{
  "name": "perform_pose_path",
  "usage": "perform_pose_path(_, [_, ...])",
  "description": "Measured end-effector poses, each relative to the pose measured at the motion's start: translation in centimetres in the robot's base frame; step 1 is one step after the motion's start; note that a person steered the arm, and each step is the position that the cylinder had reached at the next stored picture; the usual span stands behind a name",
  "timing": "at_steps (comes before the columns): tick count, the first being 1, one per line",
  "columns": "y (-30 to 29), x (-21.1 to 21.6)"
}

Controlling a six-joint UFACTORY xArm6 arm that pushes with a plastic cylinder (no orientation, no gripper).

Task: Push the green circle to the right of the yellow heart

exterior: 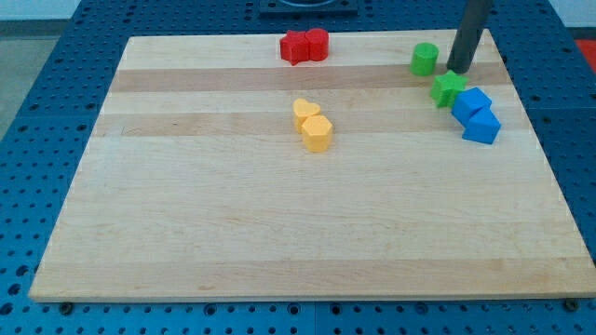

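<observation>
My tip (457, 69) sits near the board's top right, bare, holding nothing, just right of the green circle (425, 59) and above the green star (448, 89). Two blue blocks (476, 114) touch below the star. The yellow heart (304, 111) lies mid-board, well left, touching a yellow block (317, 133). Red blocks (304, 46) sit at top.
</observation>
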State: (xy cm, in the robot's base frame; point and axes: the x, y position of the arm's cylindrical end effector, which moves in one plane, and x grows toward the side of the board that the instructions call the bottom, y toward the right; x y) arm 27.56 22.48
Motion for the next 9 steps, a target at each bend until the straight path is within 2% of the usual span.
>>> perform_pose_path(3, [-4.8, -2.6])
perform_pose_path(9, [-18.2, 6.8])
